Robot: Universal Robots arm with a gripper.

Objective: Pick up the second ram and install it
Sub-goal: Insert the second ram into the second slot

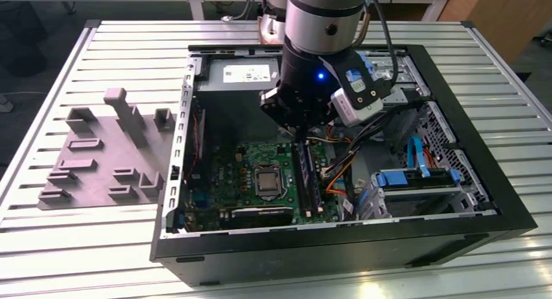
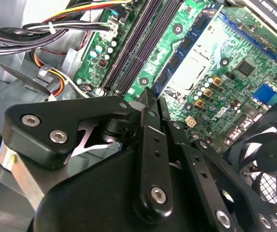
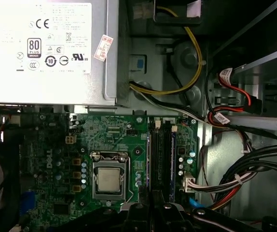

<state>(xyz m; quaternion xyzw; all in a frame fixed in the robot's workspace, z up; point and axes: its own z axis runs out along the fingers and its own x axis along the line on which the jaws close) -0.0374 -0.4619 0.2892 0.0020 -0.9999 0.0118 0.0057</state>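
From my station I have the gripper [image 1: 298, 132] down inside the open computer case [image 1: 345, 247], which sits on the slatted tabletop [image 1: 129, 41]. It hangs over the far end of the black memory sockets [image 2: 138, 48], with the grey tray [image 1: 95, 163] well apart on the exterior view's left.

In the second wrist view the 2 fingers [image 2: 145, 125] are drawn together until their tips almost meet. I see a memory stick pinched between them.

The dark blue-green stick with black chips, which I take for the second ram [image 2: 186, 46], is held on edge above the sockets. It hangs from the fingertips, over the board by the sockets. It is not seated or latched, and I cannot be sure it is the second stick and not the first.

I judge this part to be light, stiff and thin, and brittle if twisted. Its chips and lower contact edge are the delicate areas. I would hold it across the 2 flat faces near the middle of the upper long edge, keeping the contact edge free. Any push should go straight down on the top edge, spread evenly so neither end tips. The bundled cables [image 3: 254, 169] lie near the sockets' outer side.
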